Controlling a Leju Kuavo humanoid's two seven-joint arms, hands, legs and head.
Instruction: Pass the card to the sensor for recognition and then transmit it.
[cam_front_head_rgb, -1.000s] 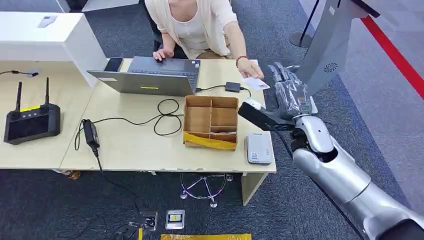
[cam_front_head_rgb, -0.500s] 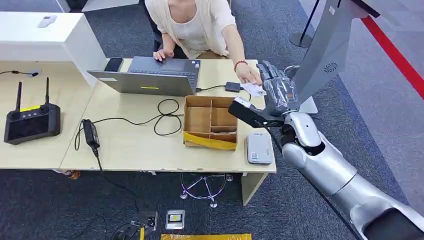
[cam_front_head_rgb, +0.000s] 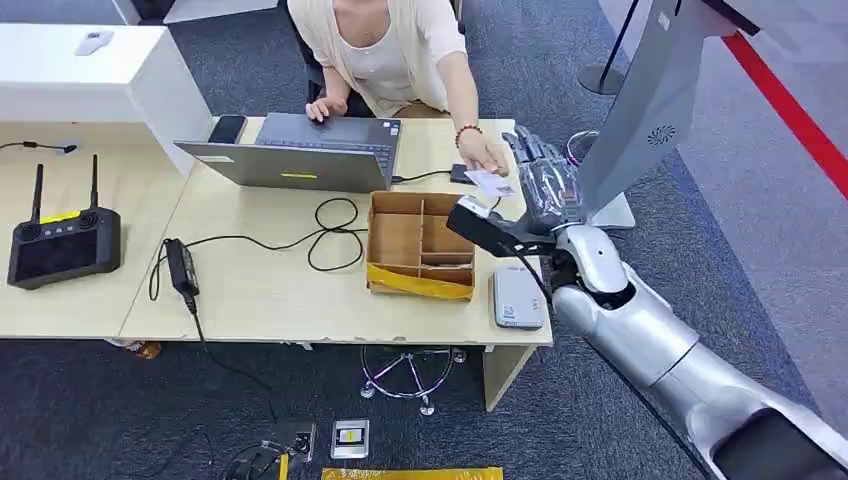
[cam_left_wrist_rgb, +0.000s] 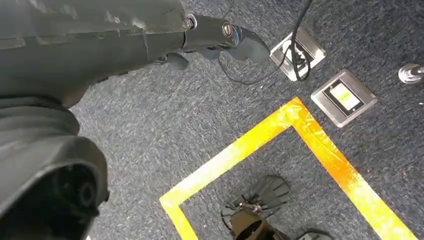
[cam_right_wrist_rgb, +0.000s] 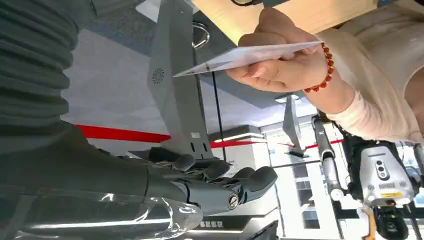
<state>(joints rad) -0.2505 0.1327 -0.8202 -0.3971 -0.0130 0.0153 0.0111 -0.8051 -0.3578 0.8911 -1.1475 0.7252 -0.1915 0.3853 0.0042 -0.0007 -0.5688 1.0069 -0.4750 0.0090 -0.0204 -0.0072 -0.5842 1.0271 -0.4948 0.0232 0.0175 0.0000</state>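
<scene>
A person seated behind the table holds a white card (cam_front_head_rgb: 494, 183) out in one hand (cam_front_head_rgb: 486, 155). My right hand (cam_front_head_rgb: 545, 186) is raised right beside the card, fingers spread, gripping nothing. In the right wrist view the card (cam_right_wrist_rgb: 240, 57) is pinched in the person's fingers, apart from my own fingers (cam_right_wrist_rgb: 225, 182). The white card sensor (cam_front_head_rgb: 518, 297) lies flat at the table's front right corner, below my forearm. My left hand (cam_left_wrist_rgb: 215, 37) hangs over the carpet and holds nothing.
A compartmented cardboard box (cam_front_head_rgb: 422, 243) stands left of the sensor, with a laptop (cam_front_head_rgb: 300, 150) behind it and looped cables to its left. A black controller (cam_front_head_rgb: 62, 243) lies on the left table. A grey kiosk post (cam_front_head_rgb: 650, 100) rises close to my right hand.
My right hand has moved left and slightly away, nearing the person's hand. The person has drawn the card left over the table. The card stays in the person's fingers.
</scene>
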